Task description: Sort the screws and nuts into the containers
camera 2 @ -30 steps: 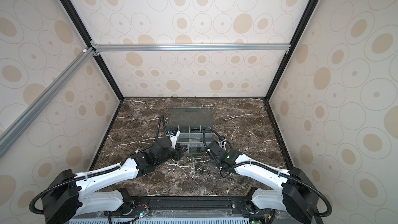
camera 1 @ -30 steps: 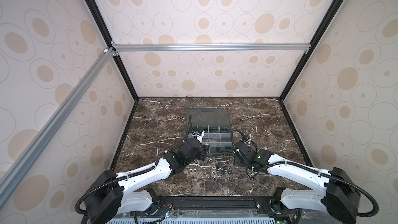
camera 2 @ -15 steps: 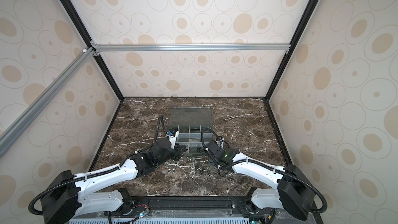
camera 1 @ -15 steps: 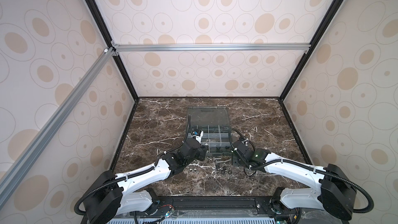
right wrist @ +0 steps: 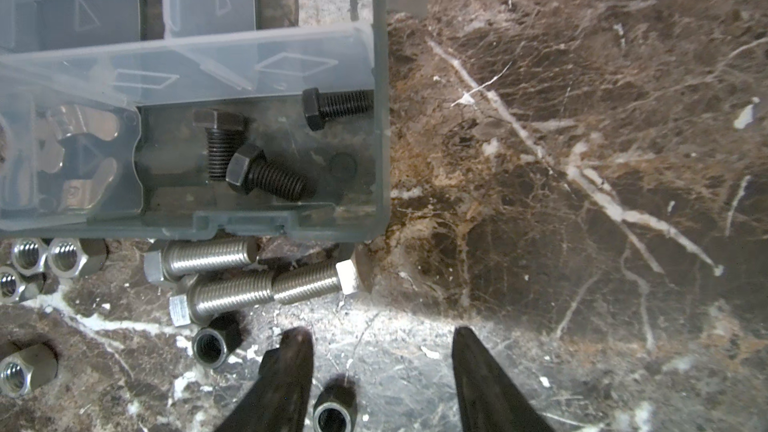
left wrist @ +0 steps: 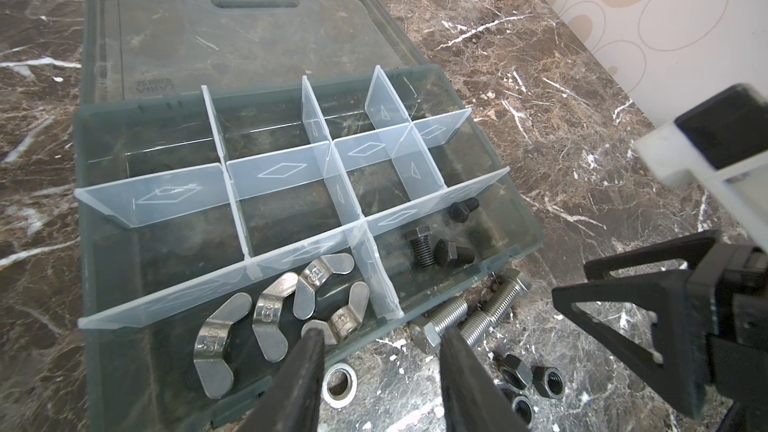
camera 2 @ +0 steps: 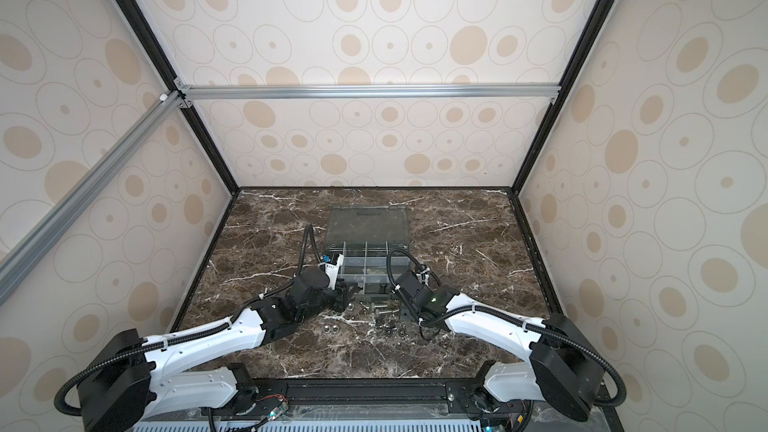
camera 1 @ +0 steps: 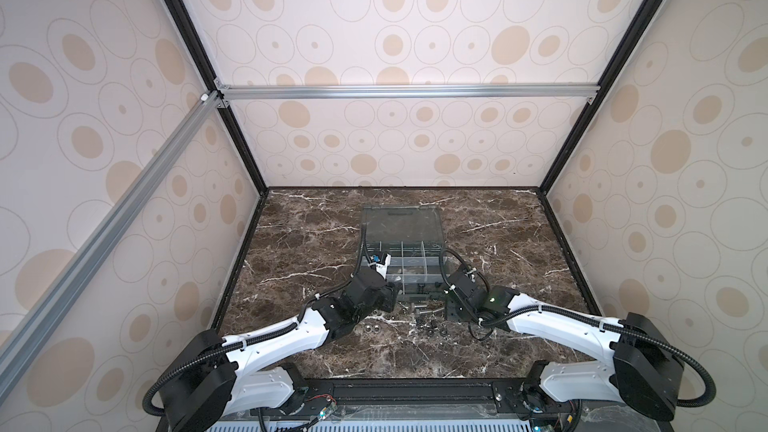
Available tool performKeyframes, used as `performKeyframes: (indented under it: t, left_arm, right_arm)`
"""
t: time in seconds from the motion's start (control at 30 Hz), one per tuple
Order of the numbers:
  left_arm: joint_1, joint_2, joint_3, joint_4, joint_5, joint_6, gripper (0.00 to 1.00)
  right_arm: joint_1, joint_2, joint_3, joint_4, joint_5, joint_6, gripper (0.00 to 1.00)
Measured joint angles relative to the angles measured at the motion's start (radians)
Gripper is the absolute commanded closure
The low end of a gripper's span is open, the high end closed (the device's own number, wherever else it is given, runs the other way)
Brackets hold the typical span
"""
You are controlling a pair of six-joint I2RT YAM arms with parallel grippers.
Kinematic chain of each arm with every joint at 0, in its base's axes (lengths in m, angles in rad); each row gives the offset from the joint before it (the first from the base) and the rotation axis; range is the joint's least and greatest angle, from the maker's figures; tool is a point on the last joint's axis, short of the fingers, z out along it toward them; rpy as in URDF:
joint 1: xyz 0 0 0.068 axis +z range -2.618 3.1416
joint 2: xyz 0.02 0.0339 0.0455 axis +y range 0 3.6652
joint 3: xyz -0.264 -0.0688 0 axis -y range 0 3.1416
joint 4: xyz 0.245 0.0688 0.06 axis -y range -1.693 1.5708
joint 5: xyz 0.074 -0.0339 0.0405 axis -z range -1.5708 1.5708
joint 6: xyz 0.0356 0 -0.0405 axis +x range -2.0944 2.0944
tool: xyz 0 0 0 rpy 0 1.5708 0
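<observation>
within dotted walls [camera 1: 395, 35], brown marble [camera 1: 415, 355] bears screws [right wrist: 208, 257].

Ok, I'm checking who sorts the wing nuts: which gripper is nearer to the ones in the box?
Left. The left gripper hovers at the box's front wall, one finger right over the wing nuts. The right gripper is over the table, past the silver bolts.

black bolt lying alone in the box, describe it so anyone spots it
Start at the open grey box on the marble table. Its near right corner compartment holds three black bolts. Two touch; this bolt lies apart, beside the outer wall.
</observation>
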Motion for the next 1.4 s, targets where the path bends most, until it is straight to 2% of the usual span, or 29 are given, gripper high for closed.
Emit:
performKeyframes:
  t: [0.37, 0.83, 1.07, 1.4]
  left_arm:
    - [0.001, -0.014, -0.004, 0.0, -0.01, -0.003, 0.54]
    - [0.001, -0.045, -0.028, 0.0, -0.017, -0.012, 0.53]
    - [0.002, -0.047, -0.032, 0.0, -0.017, -0.012, 0.54]
    - [0.002, -0.047, -0.045, 0.003, -0.016, -0.012, 0.53]
  right_arm:
    - [0.04, 0.07, 0.018, 0.021, -0.041, -0.003, 0.49]
    - [0.128, 0.251, 0.143, 0.026, -0.077, -0.042, 0.67]
    - [0.143, 0.286, 0.161, -0.004, -0.078, -0.052, 0.74]
    - [0.16, 0.293, 0.163, -0.049, -0.078, -0.052, 0.77]
